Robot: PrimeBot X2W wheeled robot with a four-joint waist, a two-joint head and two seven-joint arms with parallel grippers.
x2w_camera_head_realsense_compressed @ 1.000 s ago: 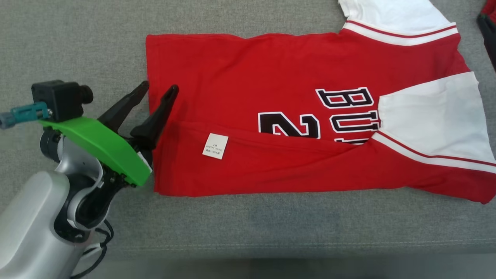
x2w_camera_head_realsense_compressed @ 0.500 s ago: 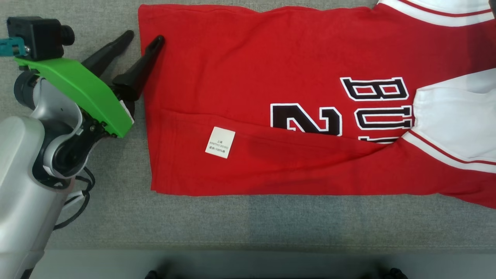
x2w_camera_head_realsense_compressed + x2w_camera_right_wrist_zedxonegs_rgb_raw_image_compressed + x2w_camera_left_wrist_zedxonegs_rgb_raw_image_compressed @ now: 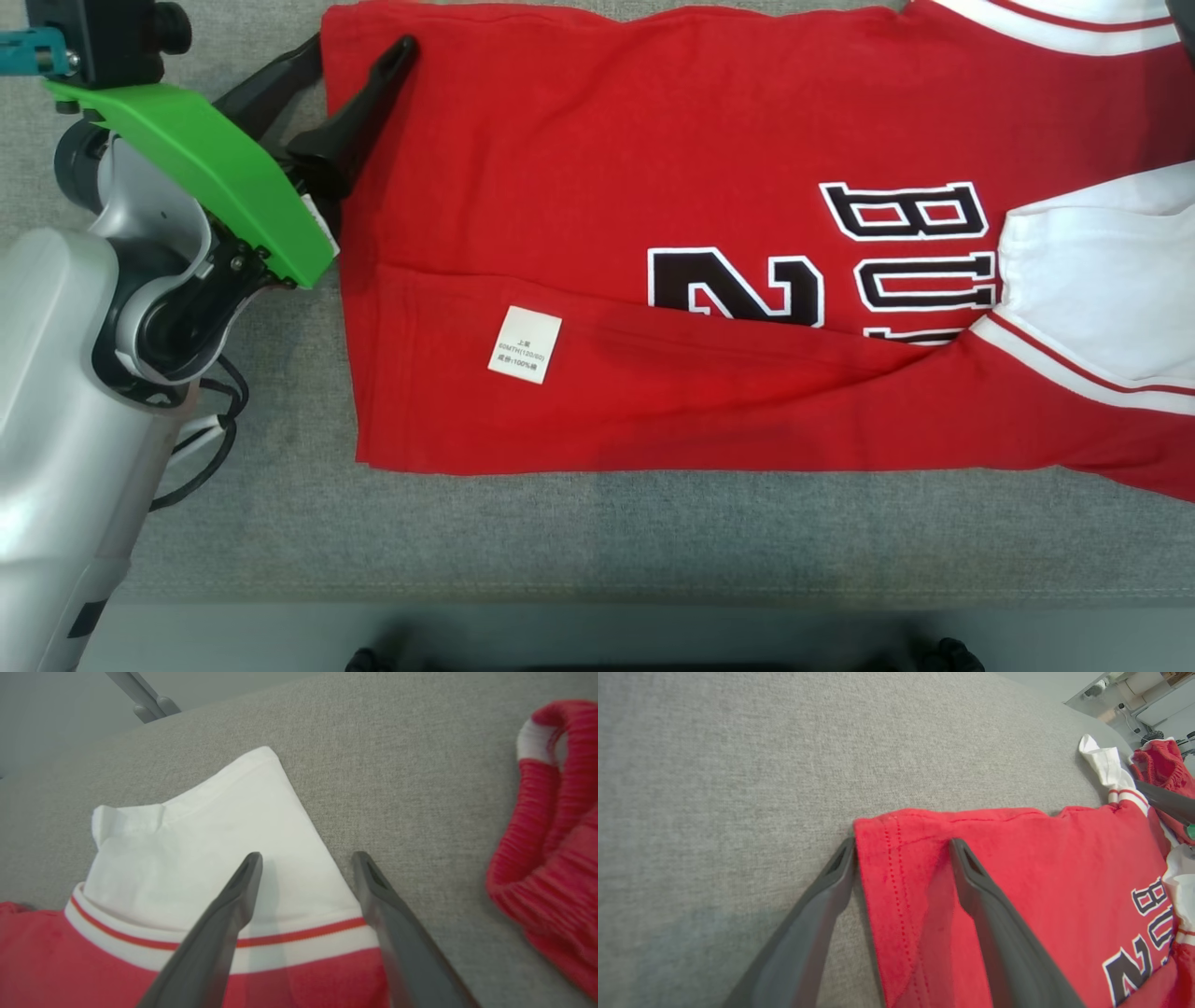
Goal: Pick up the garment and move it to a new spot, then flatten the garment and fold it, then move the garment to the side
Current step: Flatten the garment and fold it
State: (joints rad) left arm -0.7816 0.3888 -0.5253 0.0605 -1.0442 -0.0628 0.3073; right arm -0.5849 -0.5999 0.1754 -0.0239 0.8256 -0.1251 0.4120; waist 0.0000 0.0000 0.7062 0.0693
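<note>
Garment [image 3: 579, 140] lying spread on the grey tabletop [image 3: 653, 532], partly folded.
It is a red jersey with white, red-striped sleeves [image 3: 1083, 271], black white-edged lettering [image 3: 738, 266] and a white label [image 3: 525, 343] on the turned-over near flap. The left gripper [image 3: 359, 44] stands released astride its hem corner. The right gripper [image 3: 307, 856] gapes over one sleeve.
</note>
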